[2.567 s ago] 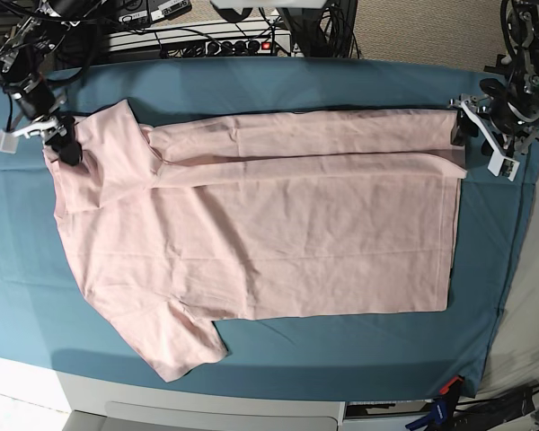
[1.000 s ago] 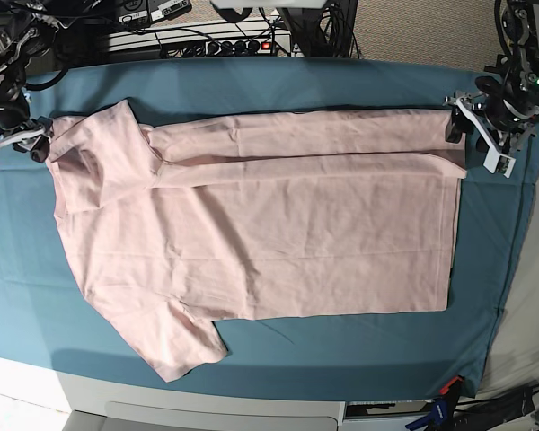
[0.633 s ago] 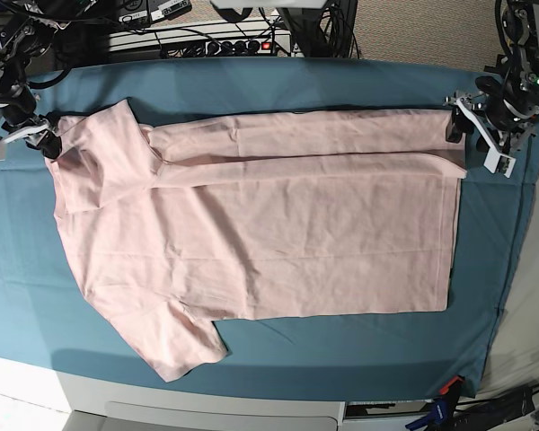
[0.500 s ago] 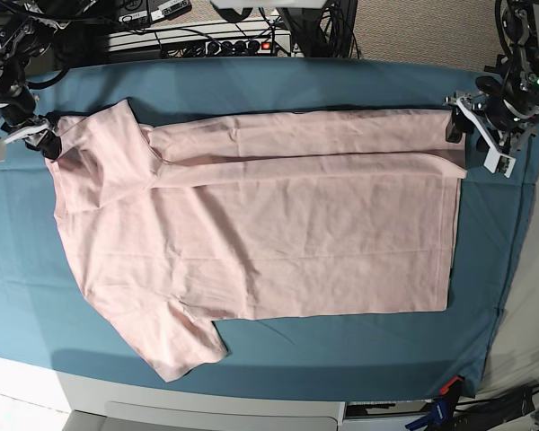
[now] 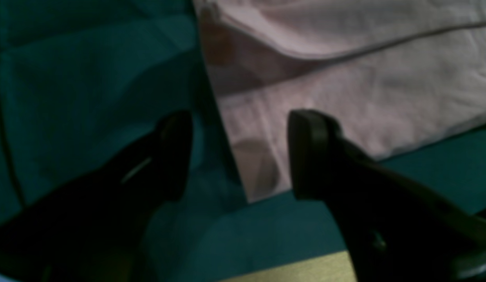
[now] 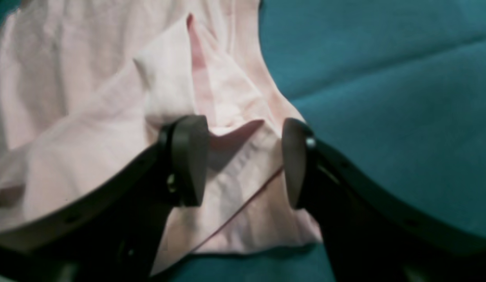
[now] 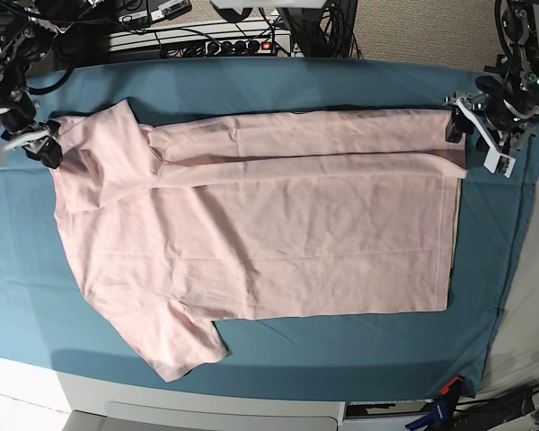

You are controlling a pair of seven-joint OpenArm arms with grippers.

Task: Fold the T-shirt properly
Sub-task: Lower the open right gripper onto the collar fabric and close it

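Note:
The pale pink T-shirt [image 7: 269, 233] lies spread on the teal table cloth [image 7: 251, 90], plain side up, its far long edge folded over toward the middle. At the hem's far corner my left gripper [image 7: 472, 144] stands open. In the left wrist view that gripper [image 5: 239, 154] straddles the hem corner [image 5: 252, 164], one finger [image 5: 309, 152] over the cloth. My right gripper [image 7: 27, 146] is open at the shoulder end. The right wrist view shows it [image 6: 239, 162] with rumpled shirt fabric [image 6: 231, 117] lying between the fingers [image 6: 188, 160], which do not pinch it.
Cables and a power strip [image 7: 234, 45] run behind the table's far edge. The white table front [image 7: 207, 409] borders the near side, with clamps [image 7: 445, 395] at the near right corner. One sleeve [image 7: 175, 346] reaches toward the near edge.
My right gripper drew back off the shoulder to the left, then edged in again toward the shirt's corner. The left gripper has barely moved.

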